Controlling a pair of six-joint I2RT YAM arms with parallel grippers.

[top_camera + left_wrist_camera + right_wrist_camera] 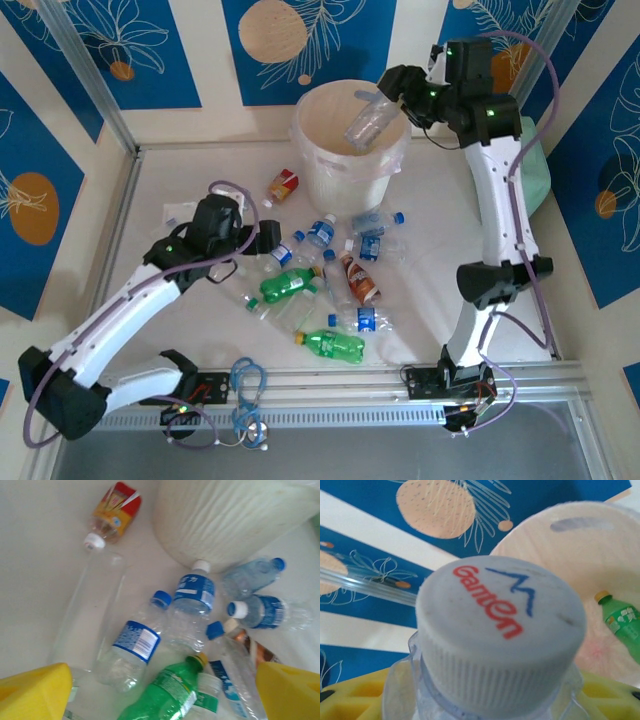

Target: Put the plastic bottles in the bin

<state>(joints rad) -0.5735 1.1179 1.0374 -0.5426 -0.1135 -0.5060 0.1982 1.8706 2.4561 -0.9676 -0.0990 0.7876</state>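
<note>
My right gripper grips a clear bottle over the bin, upper centre. Released this tilted, it could bounce out. Centre-left, my left gripper gapes wide over the pile.

Bright, even, diffuse light; shadows soft and faint under bottles on washed-out white table. Top view sharp. Left wrist view soft, motion-smeared; yellow fingers at near edge out of focus. Right wrist view: cap of close bottle fairly sharp, bin and far wall blurred.
</note>
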